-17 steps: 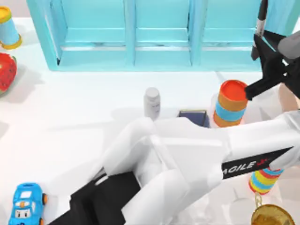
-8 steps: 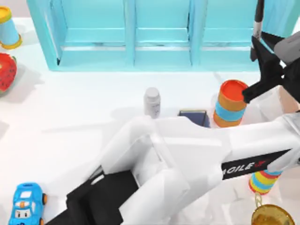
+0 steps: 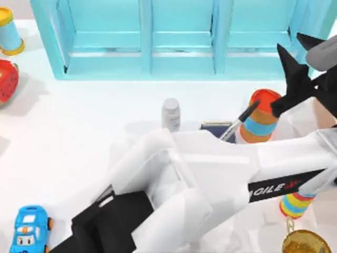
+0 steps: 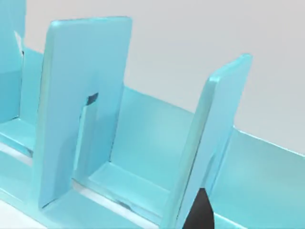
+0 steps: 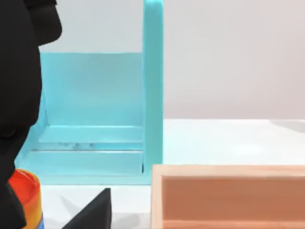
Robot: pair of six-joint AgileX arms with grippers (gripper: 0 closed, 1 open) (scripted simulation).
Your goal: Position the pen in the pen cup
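While the pen sits free of both grippers, the scene reads so:

Pen (image 3: 239, 121): tilted, black cap up against the orange cylinder (image 3: 260, 117), lower end at the pen cup's rim.

Pen cup (image 3: 216, 128): mid-table, between the white bottle (image 3: 170, 114) and the orange cylinder, partly under my left arm.

Left gripper (image 3: 300, 58): fingers spread, grasping nothing, above the table's right side before the turquoise shelf (image 3: 158, 42).

Right gripper: cannot tell.
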